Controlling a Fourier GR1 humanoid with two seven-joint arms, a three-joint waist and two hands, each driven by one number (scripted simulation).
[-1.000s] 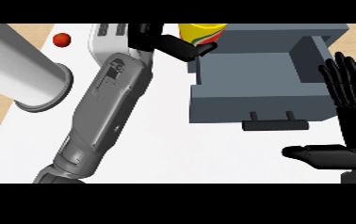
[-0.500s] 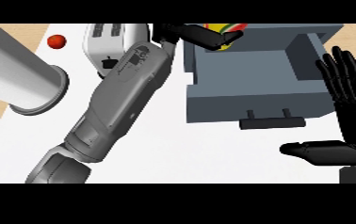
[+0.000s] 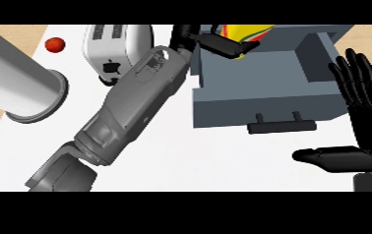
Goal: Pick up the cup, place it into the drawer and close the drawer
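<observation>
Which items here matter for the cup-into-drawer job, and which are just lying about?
Job:
yellow cup with red stripes
open grey drawer
left hand, curled round the cup
right hand, open at the view's right edge

Lying about:
white toaster
small red ball
grey cylinder

No readable text or numbers appear anywhere, only a black apple logo on the white toaster. The left forearm (image 3: pixel 138 107) carries a faint pale marking near the wrist, but its characters cannot be made out.
</observation>
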